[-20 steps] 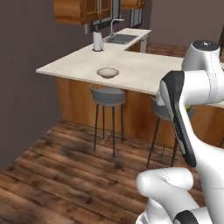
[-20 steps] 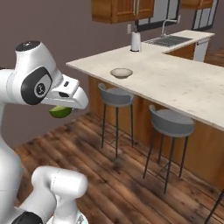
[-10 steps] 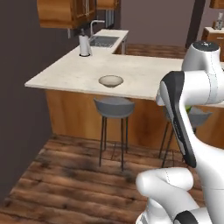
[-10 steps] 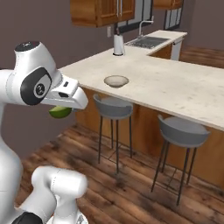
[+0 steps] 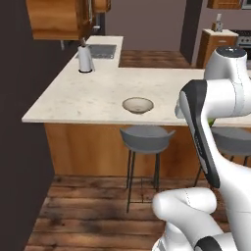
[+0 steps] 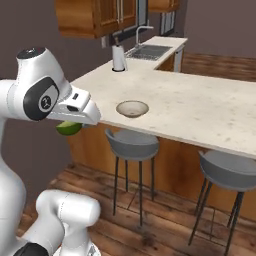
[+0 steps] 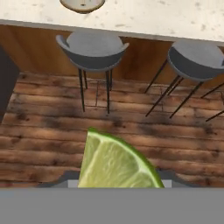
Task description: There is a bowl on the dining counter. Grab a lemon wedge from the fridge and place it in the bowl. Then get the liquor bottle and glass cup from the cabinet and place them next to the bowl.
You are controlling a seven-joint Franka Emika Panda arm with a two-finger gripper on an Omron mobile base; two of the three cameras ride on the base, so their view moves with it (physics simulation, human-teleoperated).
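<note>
The yellow-green citrus wedge hides the gripper's fingertips; the shallow tan round bowl is cut off at the frame's top edge.

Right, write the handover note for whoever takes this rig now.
Gripper: shut on the lemon wedge, held over the wooden floor, short of the counter.
Bowl: empty, on the dining counter above a grey stool.
Done: wedge fetched, robot facing the counter.
Left: drop the wedge in the bowl, then bring the liquor bottle and glass cup from the cabinet and set them beside the bowl.
</note>
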